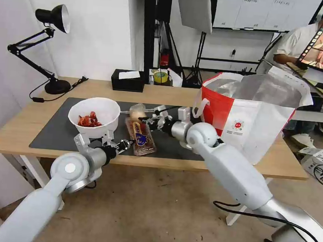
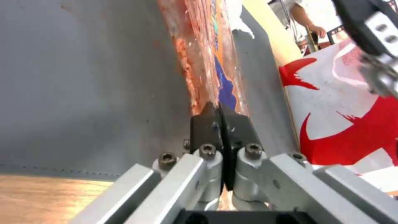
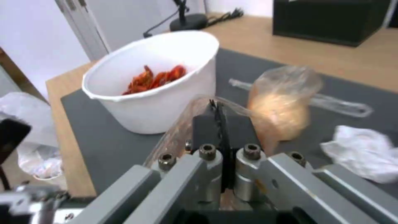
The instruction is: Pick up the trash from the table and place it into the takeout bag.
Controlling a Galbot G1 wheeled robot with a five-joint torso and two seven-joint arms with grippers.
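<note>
Both sets of jaws are clenched on the tray (image 1: 141, 137): the left gripper (image 1: 126, 144) pinches its near end, the right gripper (image 1: 155, 121) its far edge. The tray appears tilted, its far end well off the mat (image 1: 52, 131), left of the takeout bag (image 1: 260, 117). Judged from this, nothing is bagged yet. The bowl (image 1: 94, 116) stands far left, the clear bag (image 3: 282, 102) behind the tray, the tissue (image 3: 365, 152) close to it. All four items remain on or over the bench (image 1: 15, 132).

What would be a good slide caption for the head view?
Both grippers, left and right, pinch opposite ends of the clamshell tray over the table beside the takeout bag.
</note>
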